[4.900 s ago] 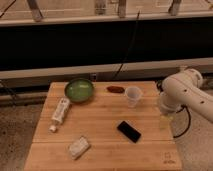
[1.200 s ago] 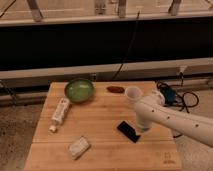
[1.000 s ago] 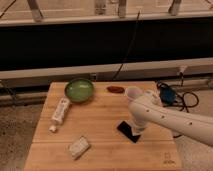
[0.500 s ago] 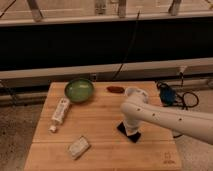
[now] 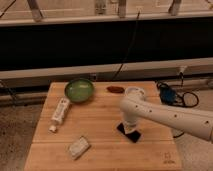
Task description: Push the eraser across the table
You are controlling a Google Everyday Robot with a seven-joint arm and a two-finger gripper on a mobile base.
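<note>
The eraser (image 5: 131, 134) is a small flat black block on the wooden table (image 5: 100, 150), right of centre. Only its near and left parts show; the rest is hidden under my arm. My white arm reaches in from the right and bends down over it. My gripper (image 5: 129, 125) is at the arm's lower end, right on top of the eraser.
A green bowl (image 5: 79, 90) sits at the back left. A white tube (image 5: 59, 114) lies at the left. A pale wrapped block (image 5: 79, 147) lies front left. A small brown-red object (image 5: 115, 89) lies at the back. Cables (image 5: 172, 95) lie off the right edge.
My arm has swung left across the table from the right edge and come down over the eraser. The eraser is more covered than before.
</note>
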